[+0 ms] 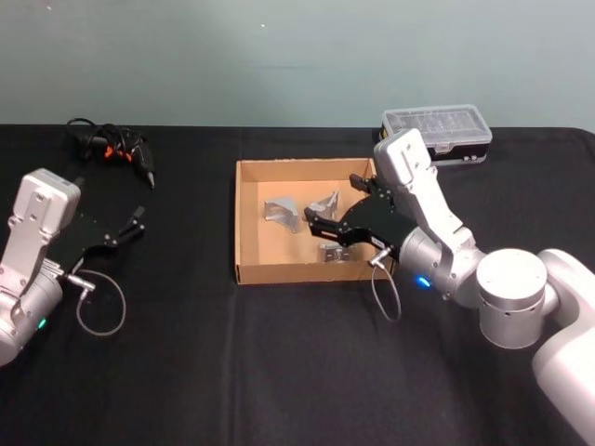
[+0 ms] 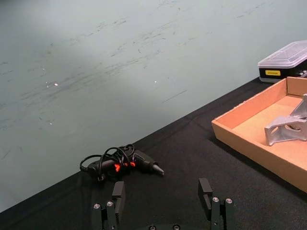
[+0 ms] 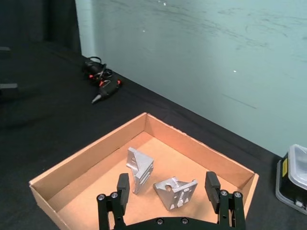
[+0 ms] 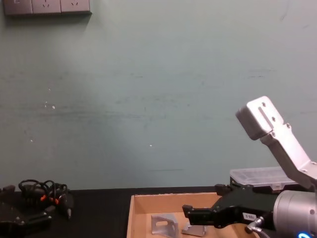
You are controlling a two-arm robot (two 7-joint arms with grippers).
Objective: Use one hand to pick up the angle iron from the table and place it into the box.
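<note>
The tan cardboard box (image 1: 244,223) sits mid-table on the black table (image 1: 279,372). Three silver angle irons lie on its floor, one (image 1: 282,213) (image 3: 140,167) (image 4: 164,224) toward the left, one (image 1: 325,203) (image 3: 175,190) (image 4: 194,229) beside it and one near the front wall. My right gripper (image 1: 331,200) (image 3: 167,184) (image 4: 203,201) hovers over the box's right half, open, holding nothing; the second angle iron lies below, between its spread fingers (image 3: 123,184). My left gripper (image 1: 138,221) (image 2: 162,190) rests open and empty at the table's left, away from the box (image 2: 249,143).
A black corded tool with orange marks (image 1: 116,149) (image 2: 122,165) (image 3: 100,79) (image 4: 47,196) lies at the back left. A clear-lidded black plastic case (image 1: 437,130) (image 2: 285,60) (image 4: 262,178) stands behind the box's right corner. A wall backs the table.
</note>
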